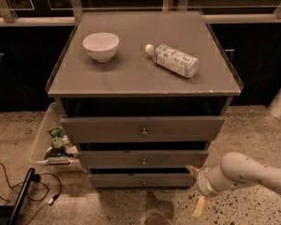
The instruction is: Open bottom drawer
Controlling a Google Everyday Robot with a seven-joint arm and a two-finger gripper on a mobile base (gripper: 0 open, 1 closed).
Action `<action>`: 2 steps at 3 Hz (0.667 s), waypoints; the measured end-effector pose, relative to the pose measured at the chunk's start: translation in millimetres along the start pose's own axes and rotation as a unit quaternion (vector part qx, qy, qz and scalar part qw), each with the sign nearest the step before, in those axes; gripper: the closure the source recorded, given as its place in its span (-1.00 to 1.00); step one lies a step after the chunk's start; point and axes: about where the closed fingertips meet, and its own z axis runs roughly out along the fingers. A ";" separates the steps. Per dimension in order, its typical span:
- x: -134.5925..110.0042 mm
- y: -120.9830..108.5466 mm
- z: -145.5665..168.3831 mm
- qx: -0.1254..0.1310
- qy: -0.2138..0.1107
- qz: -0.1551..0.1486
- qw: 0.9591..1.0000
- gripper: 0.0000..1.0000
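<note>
The bottom drawer (131,180) is the lowest of three grey drawers in the cabinet, with a slim front and a small round knob (144,182) at its centre. Its front sits close under the middle drawer (143,159). My gripper (196,188) is at the lower right, just beside the right end of the bottom drawer, at the end of the pale arm (253,173). Its two yellowish fingertips (193,169) are spread apart and hold nothing. It is well to the right of the knob and does not touch it.
The cabinet top (131,74) carries a white bowl (101,46) and a plastic bottle (173,60) lying on its side. A clear bin (43,137) with packets stands on the floor at the cabinet's left. Cables (18,186) lie at the lower left.
</note>
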 end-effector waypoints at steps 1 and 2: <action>31.0 -3.3 53.8 0.008 -0.009 -0.006 1.000 -1.00; 50.8 -5.5 96.3 0.010 -0.026 -0.021 0.999 -1.00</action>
